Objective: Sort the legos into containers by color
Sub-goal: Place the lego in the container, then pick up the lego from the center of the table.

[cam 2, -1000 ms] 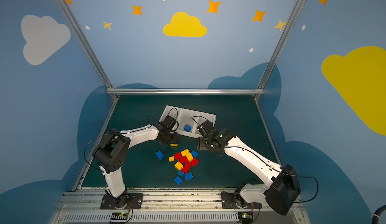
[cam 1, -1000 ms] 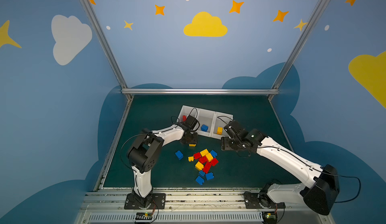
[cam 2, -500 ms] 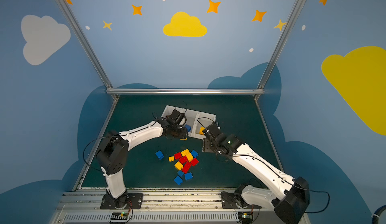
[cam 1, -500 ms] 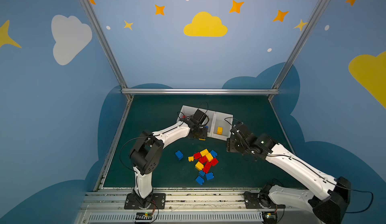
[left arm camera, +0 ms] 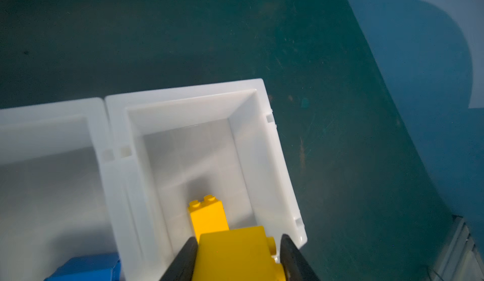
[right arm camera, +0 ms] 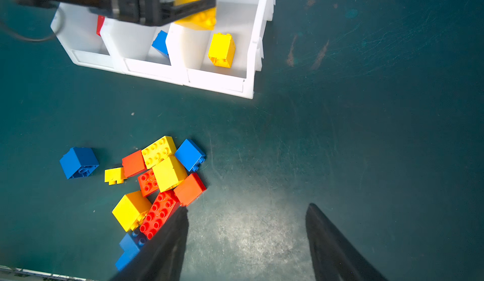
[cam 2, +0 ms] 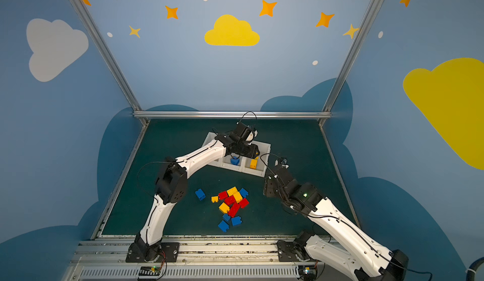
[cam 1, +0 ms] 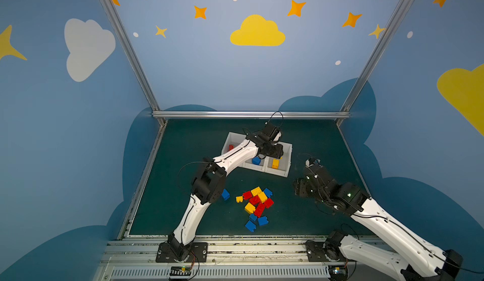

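My left gripper (left arm camera: 237, 240) is shut on a yellow lego (left arm camera: 233, 253) and holds it over the right-hand bin of the white containers (left arm camera: 183, 93), where another yellow lego (left arm camera: 208, 216) lies. The middle bin holds a blue lego (right arm camera: 160, 42) and the left bin a red one (right arm camera: 99, 25). A pile of red, yellow and blue legos (right arm camera: 162, 172) lies on the green mat in front of the bins, as both top views show (cam 1: 256, 201). Beside the pile's right edge, my right gripper (right arm camera: 247, 207) hangs open and empty over bare mat.
A single blue lego (cam 1: 225, 194) sits apart to the left of the pile, close to the left arm's elbow. Blue walls and a metal frame (cam 1: 248, 114) enclose the mat. The right arm (cam 2: 301, 195) stands just in front of the bins' right corner.
The left arm has carried the yellow lego from the mat near the pile to above the right-hand bin. The right arm has drawn back from the bins toward the front right.
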Motion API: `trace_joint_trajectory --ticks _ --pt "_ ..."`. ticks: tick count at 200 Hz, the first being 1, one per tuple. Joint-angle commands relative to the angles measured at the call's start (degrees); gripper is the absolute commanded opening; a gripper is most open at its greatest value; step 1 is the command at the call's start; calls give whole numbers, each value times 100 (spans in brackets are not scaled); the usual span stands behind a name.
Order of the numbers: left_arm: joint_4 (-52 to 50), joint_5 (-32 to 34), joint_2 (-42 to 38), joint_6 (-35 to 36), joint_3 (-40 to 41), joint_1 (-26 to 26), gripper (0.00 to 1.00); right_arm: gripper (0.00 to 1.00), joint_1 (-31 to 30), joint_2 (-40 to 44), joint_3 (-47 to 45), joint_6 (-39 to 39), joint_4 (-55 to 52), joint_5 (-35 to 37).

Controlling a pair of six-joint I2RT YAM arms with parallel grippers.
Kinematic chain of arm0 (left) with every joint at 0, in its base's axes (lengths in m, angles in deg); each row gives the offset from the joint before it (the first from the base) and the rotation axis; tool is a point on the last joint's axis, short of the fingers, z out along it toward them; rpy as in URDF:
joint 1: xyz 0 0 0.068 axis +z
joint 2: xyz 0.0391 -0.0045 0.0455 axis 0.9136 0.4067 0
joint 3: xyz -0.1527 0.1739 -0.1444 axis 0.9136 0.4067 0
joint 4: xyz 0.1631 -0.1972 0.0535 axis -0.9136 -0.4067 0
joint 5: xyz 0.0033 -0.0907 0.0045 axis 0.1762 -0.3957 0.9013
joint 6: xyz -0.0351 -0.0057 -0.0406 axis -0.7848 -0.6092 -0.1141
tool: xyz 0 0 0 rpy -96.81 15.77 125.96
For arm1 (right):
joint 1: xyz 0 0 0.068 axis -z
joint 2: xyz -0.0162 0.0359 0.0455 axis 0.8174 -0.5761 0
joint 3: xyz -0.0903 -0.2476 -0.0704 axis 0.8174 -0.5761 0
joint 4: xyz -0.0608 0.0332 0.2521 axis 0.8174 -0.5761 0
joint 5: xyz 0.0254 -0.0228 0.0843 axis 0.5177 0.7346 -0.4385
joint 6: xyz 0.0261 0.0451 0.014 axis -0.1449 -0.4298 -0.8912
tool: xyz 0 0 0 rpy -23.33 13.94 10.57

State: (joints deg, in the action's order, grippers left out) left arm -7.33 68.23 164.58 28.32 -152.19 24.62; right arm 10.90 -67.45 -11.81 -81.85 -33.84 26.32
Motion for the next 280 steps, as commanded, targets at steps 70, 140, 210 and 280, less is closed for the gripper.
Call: trace_joint_trajectory --ticks 70,140,210,280 --pt "-554 -62 268 147 -718 -36 72 74 27 -21 21 52 -231 29" --pt "-292 -9 -178 188 -232 37 74 74 31 -350 168 253 -168 -179" --pt "829 99 -2202 -64 2390 547 76 73 20 -939 109 365 94 -1022" --pt "1428 619 -4984 -616 5849 1331 79 69 -233 -2257 406 381 501 -1771"
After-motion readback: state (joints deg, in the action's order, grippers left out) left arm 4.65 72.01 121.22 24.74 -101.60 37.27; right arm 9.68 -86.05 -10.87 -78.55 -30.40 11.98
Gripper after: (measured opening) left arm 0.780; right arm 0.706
